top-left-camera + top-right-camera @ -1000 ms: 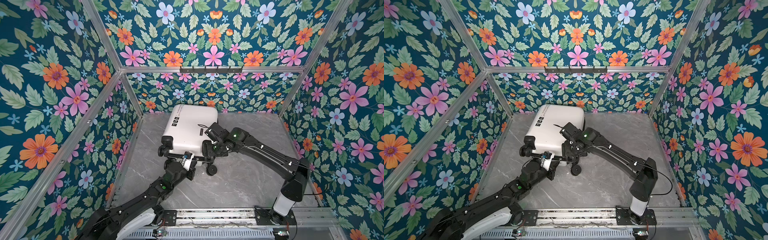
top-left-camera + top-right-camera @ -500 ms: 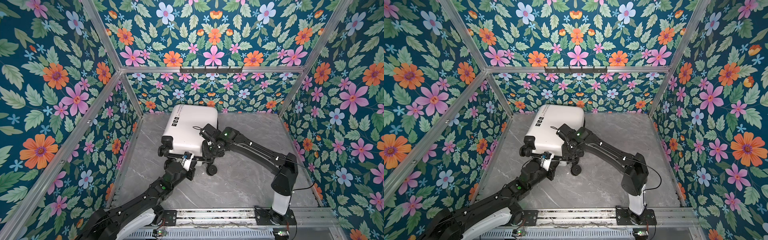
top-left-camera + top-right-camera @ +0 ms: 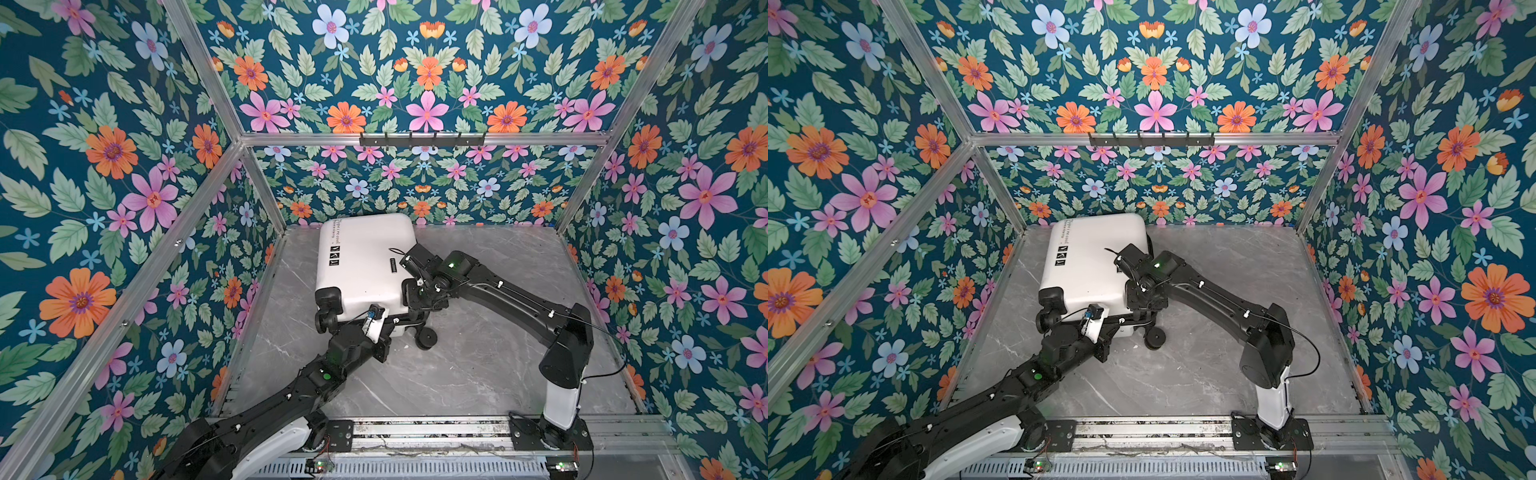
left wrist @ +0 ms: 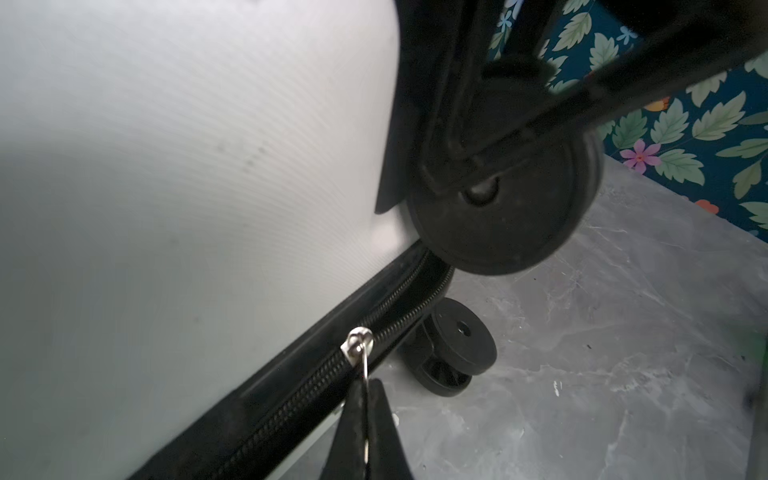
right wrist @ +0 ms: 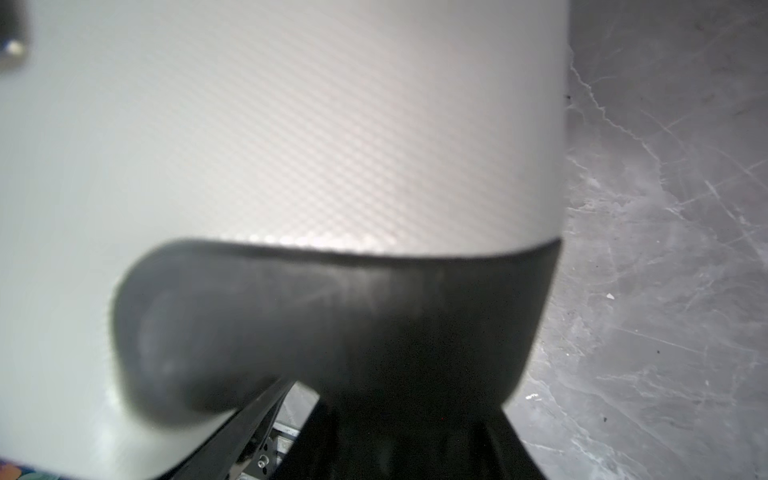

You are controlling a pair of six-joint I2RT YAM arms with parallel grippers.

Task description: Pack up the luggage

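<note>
Left gripper point(image 4: 366, 399) is pinched closed on the zipper pull point(image 4: 356, 345) at the near end of the luggage point(image 3: 361, 266). Right gripper point(image 3: 417, 300) sits at its near-right wheel corner, its jaws partly open. The luggage lies flat and closed on the far-left of the table point(image 3: 478, 374), long axis near-to-far, wheels pointing near, contents hidden.

The white hard-shell luggage point(image 3: 365, 266) lies flat, zipper point(image 4: 357, 347) partly closed, black wheels point(image 3: 426, 338) at its near end.
</note>
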